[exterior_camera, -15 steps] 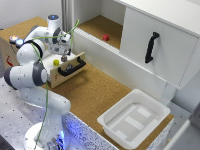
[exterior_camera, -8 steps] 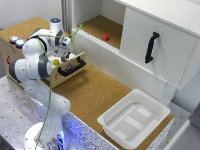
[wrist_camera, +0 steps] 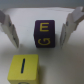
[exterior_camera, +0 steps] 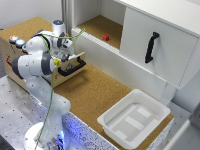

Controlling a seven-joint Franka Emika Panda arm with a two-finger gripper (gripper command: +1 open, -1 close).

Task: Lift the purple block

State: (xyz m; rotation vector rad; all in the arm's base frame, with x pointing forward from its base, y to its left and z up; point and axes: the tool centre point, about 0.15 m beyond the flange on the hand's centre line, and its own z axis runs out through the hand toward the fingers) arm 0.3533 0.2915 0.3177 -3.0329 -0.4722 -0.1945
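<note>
Arm (exterior_camera: 37, 62): white, glossy, rounded joint housings; bent over an open wooden drawer (exterior_camera: 75, 64) at the exterior view's left.
Gripper (wrist_camera: 41, 27): two pale, flat-sided fingers (wrist_camera: 8, 29), slightly blurred, spread apart, one on each side of the purple block without touching it; nothing pinched.
Purple block (wrist_camera: 44, 34): small dark purple cube, matte faces, yellow letters "E" and "G" on two faces; it sits on a smooth pale surface between the fingers. In the exterior view it is a small dark shape at the gripper, just right of the yellow cube.
Yellow cube (wrist_camera: 23, 68): bright yellow, squared edges, a dark stroke on one face; from the purple block it lies at about 7 o'clock in the wrist picture, near but apart.
Red cube (exterior_camera: 106, 37): small, on the cork floor of the open cabinet recess, at about 1 o'clock from the arm in the exterior view, well apart.
Tabletop (exterior_camera: 95, 92): speckled brown cork, grainy.
Bin (exterior_camera: 135, 118): white plastic, rectangular, rounded corners, at about 4 o'clock from the arm.
Cabinet door (exterior_camera: 155, 45): flat white panel with a curved black handle (exterior_camera: 150, 47).
</note>
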